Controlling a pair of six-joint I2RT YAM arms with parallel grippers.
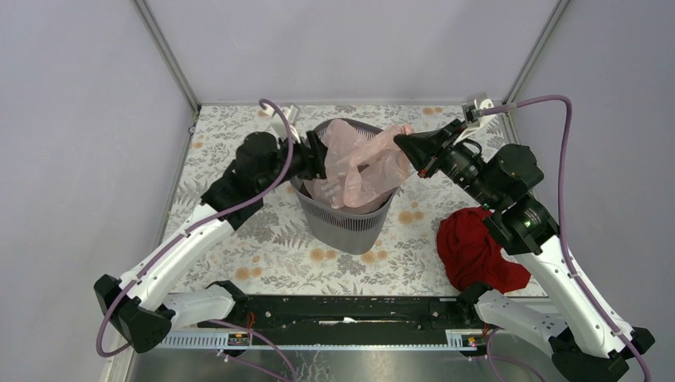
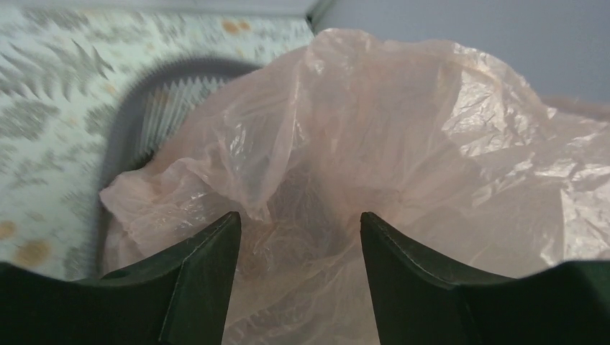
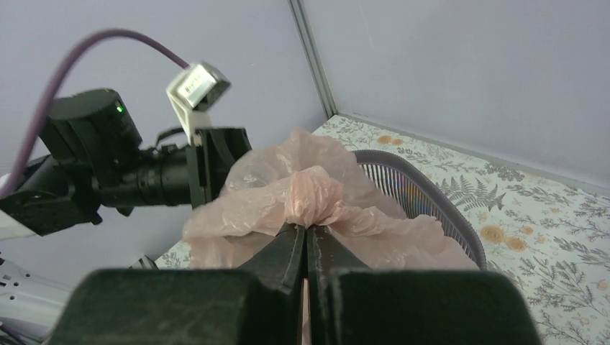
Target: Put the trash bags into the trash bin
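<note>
The pale-pink filmy trash bag (image 1: 358, 163) is bunched over the mouth of the dark grey mesh trash bin (image 1: 350, 223), part of it sagging inside. From the right, my right gripper (image 1: 400, 143) is shut on a gathered tuft of the bag (image 3: 309, 190) above the bin rim (image 3: 424, 194); its tips (image 3: 307, 228) are pressed together. At the bin's left rim, my left gripper (image 1: 318, 155) stands open. Its jaws (image 2: 300, 219) are spread against the crinkled bag (image 2: 403, 129), with film lying in the gap. The bin rim (image 2: 144, 93) shows behind.
A dark red cloth (image 1: 477, 247) lies crumpled on the floral tabletop (image 1: 263, 247) to the bin's right, beside the right arm. Grey walls close in the back and sides. A black rail (image 1: 350, 314) runs along the near edge.
</note>
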